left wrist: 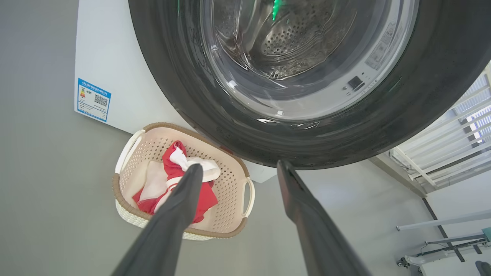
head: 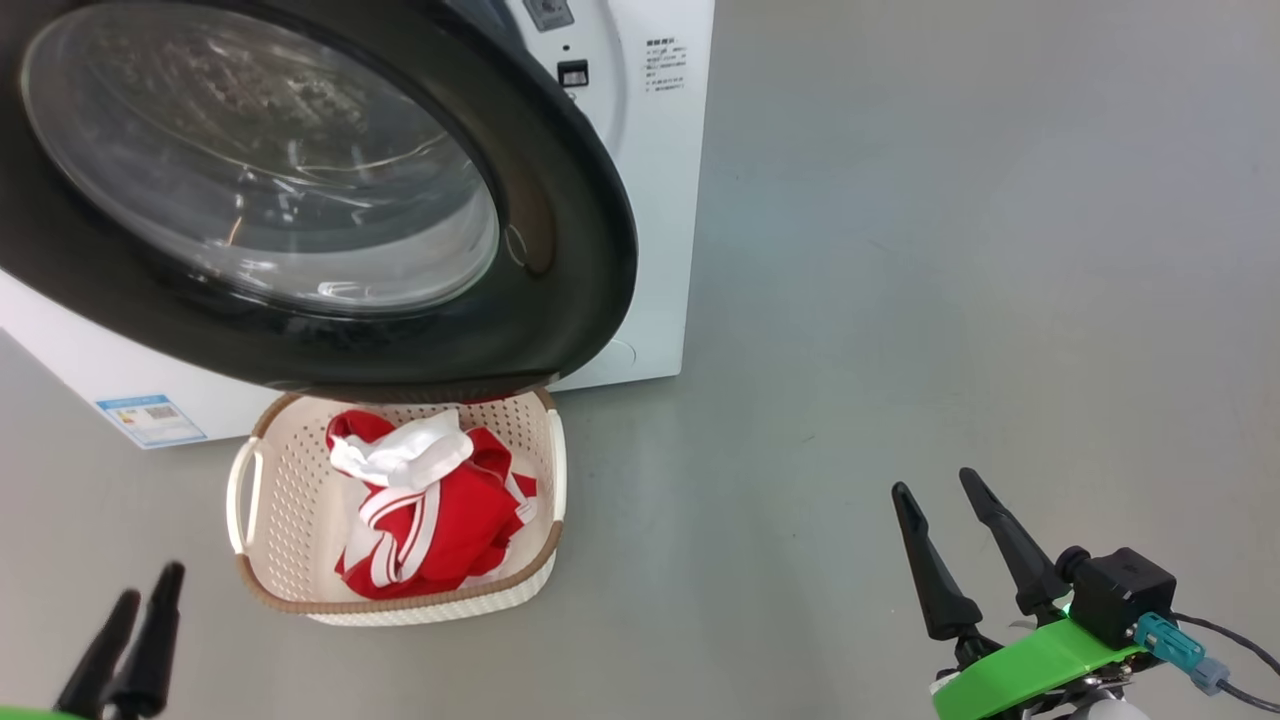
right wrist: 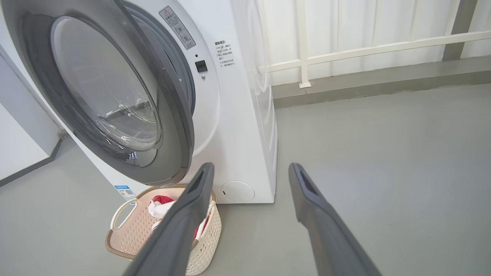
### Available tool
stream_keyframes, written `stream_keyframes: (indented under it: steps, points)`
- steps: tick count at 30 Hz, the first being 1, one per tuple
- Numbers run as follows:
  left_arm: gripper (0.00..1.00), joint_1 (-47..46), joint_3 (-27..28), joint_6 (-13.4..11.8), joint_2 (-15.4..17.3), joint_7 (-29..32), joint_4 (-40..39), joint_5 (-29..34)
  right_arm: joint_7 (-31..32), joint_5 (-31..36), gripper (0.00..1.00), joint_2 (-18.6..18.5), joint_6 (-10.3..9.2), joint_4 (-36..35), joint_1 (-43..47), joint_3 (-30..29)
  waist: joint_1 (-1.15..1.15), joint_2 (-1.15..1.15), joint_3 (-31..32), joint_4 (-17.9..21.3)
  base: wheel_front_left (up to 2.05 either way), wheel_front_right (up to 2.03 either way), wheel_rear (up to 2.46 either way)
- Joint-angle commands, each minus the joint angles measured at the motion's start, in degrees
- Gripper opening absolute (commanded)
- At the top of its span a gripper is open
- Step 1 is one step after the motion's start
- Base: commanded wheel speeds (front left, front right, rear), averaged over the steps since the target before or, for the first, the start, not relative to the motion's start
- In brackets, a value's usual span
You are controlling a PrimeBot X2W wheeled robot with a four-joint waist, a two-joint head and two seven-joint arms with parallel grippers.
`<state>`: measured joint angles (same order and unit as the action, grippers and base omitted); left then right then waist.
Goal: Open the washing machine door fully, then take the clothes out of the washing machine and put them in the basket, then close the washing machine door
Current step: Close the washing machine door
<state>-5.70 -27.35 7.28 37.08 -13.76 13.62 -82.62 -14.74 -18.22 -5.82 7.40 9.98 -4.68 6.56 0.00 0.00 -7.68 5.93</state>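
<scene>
Step in hand: shutting the washing machine door (head: 300, 180), judging by the load lying in the basket.
Door: swung partway out from the washing machine (head: 650, 150); its free edge is on the right of the head view and its lower rim hangs over the basket's far end.
Clothes: the clothes (head: 440, 520), red with white bands and a white piece on top, are heaped in the basket (head: 285, 500) on the floor (head: 900, 300), just in front of the machine.
Drum: through the glass in the left wrist view the perforated steel looks bare, though part of it is hidden.
Left pincer: the left pincer (head: 150, 585) is spread and empty, low and near the basket.
Right pincer: the right pincer (head: 934, 482) is spread and empty, well apart from the door, on the free-edge side.
How to do it well: the right arm seems the better placed. Set a finger flat on the black rim near the free edge, not on the glass, and follow the door's arc.
Finish: press until the edge meets the small black square (head: 572, 73) on the front, which is probably the latch.
Watch: the rim passes close over the basket — it looks clear, but I cannot be sure.
</scene>
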Motion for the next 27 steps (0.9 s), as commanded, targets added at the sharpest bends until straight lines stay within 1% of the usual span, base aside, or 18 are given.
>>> stream_keyframes:
  steps: [1, 3, 5, 6, 11, 13, 21, 27]
  points:
    - [1.0, -0.2, 2.2, 0.2, 1.8, -0.9, 0.3, 1.9, -0.3, -0.5, 1.0, -0.6, 0.09, -1.4, 0.1, 1.0, 0.0, 0.0, 0.4, 0.2, 0.0, 0.0, 0.0]
    - [1.0, 0.1, 2.7, 0.2, 0.9, -1.2, 1.8, 5.2, -0.3, -0.6, 1.0, -0.8, 0.09, -1.5, 0.3, 0.8, 0.0, 0.0, 0.7, 0.3, 0.0, 0.0, 0.0]
    - [1.0, 0.2, 5.2, 0.2, -0.4, -1.2, 2.9, 8.0, -0.3, -0.6, 1.0, -0.8, 0.09, -1.6, 0.5, 0.5, 0.0, 0.0, 0.8, 0.4, 0.0, 0.0, 0.0]
    - [1.0, 0.2, 5.2, 0.2, -0.4, -1.2, 2.9, 8.0, -0.3, -0.6, 1.0, -0.8, 0.09, -1.6, 0.5, 0.5, 0.0, 0.0, 0.8, 0.4, 0.0, 0.0, 0.0]
    - [1.0, 1.5, 11.6, 0.2, -4.8, -1.2, 4.7, 17.6, -0.3, -0.5, 1.0, -1.0, 0.09, -1.9, 0.8, -0.1, 0.0, 0.0, 1.2, 0.5, 0.0, 0.0, 0.0]
    - [1.0, 2.4, 13.3, 0.2, -6.8, -1.2, 3.9, 20.7, -0.3, -0.5, 1.0, -1.1, 0.09, -1.9, 1.0, -0.2, 0.0, 0.0, 1.5, 0.5, 0.0, 0.0, 0.0]
    - [1.0, 5.6, 22.6, 0.2, -13.1, -1.2, 1.3, 32.3, -0.3, -0.7, 1.0, -1.6, 0.09, -2.0, 1.6, -0.3, 0.0, 0.0, 2.4, 0.5, 0.0, 0.0, 0.0]
    - [1.0, 6.6, 27.1, 0.2, -16.5, -1.2, -0.8, 40.3, -0.3, -0.7, 1.0, -1.6, 0.09, -2.2, 1.6, -0.6, 0.0, 0.0, 2.3, 0.4, 0.0, 0.0, 0.0]
